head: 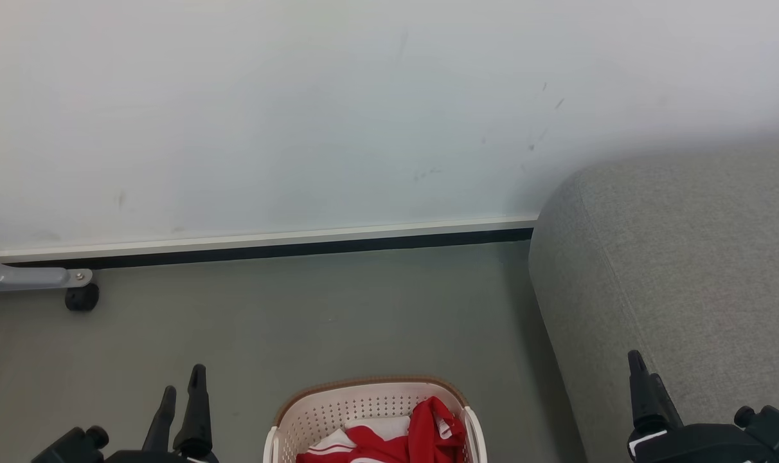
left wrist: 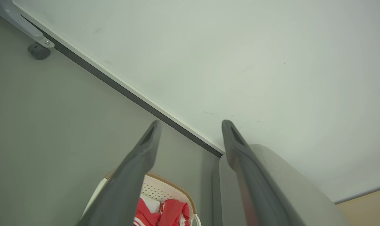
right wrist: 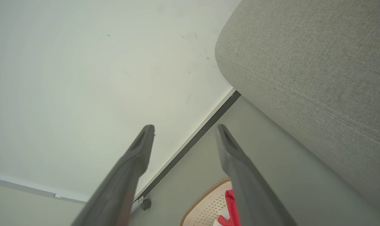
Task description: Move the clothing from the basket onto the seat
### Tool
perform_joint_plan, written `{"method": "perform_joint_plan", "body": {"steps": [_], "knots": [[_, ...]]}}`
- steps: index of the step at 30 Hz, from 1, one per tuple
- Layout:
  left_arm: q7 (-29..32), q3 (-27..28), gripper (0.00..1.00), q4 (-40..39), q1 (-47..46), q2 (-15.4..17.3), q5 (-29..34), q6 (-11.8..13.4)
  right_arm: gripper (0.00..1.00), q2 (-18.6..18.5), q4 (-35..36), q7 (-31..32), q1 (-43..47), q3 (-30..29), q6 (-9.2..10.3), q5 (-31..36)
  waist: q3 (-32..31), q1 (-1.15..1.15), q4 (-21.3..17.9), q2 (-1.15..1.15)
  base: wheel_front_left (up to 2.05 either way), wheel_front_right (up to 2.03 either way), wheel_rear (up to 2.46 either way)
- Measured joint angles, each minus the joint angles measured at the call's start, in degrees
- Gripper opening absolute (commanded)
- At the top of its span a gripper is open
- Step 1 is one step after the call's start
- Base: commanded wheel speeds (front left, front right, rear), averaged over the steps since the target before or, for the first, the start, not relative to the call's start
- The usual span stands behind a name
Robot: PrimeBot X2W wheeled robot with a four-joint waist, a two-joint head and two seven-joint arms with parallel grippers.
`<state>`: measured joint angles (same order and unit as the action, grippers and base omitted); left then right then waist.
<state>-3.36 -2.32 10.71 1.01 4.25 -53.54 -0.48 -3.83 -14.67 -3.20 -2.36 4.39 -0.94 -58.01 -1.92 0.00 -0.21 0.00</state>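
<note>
**A:** What's here, L to R?

**B:** Far left: a grey metal leg w/ a small black castor wheel (head: 81,298), on the grey floor by the white wall's dark skirting. Next, the left gripper (head: 184,379): two long dark fingers spread apart, nothing between them, near the basket's left side. Bottom centre: a small cream-white perforated plastic basket (head: 338,411) w/ a brown rim, standing on the floor. Inside it is the clothing (head: 428,427), crumpled thin red fabric w/ white trim. To the right is the seat (head: 685,276), a big grey fabric sofa w/ a rounded edge, near the basket but not touching it. Far right, the right gripper (head: 643,376) is seen against the seat, its fingers also apart and empty.

**A:** Which step?

**B:** Looks like the very start: nothing is lifted and nothing is on the seat. The next move prob. calls for one gripper to drop into the basket and pinch the loose fabric. It would then lift clear of the rim and swing right.

**A:** Any writing?

**B:** None legible. No logo or lettering shows on the visible folds.
</note>
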Motion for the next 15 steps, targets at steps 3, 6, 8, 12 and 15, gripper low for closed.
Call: {"method": "perform_joint_plan", "body": {"steps": [3, 6, 8, 12, 15], "knots": [[-0.36, -0.37, 1.0, -0.08, 0.75, 0.36, 2.42, 0.33, 1.0, -0.23, 0.11, -0.53, 0.0, 0.93, 0.43, 2.3, -0.15, 0.0, -0.03, 0.0, 0.0, 0.0, 0.0], [-1.11, -0.59, 1.0, -0.21, 0.98, 0.67, 5.31, 0.68, 1.0, -0.47, 0.16, -1.19, 0.02, 1.75, 0.53, 4.81, -0.32, 0.0, -0.07, 0.0, 0.0, 0.0, 0.0], [-1.37, -0.69, 1.0, -0.34, 1.24, 0.8, 7.17, 1.01, 1.0, -0.67, 0.26, -1.53, 0.02, 2.29, 0.96, 6.09, -0.45, 0.0, -0.09, 0.0, 0.0, 0.0, 0.0], [-2.12, -1.11, 1.0, -0.55, 2.1, 1.11, 10.58, 1.54, 1.0, -0.99, 0.32, -2.34, 0.07, 3.46, 1.02, 9.06, -0.72, 0.0, -0.14, 0.0, 0.0, 0.0, 0.0], [-2.85, -1.49, 1.0, -0.8, 2.58, 1.19, 12.94, 1.93, 1.0, -1.19, 0.38, -2.94, 0.33, 4.24, 1.44, 11.5, -0.93, 0.0, -0.19, 0.0, 0.0, 0.0, 0.0]]}}
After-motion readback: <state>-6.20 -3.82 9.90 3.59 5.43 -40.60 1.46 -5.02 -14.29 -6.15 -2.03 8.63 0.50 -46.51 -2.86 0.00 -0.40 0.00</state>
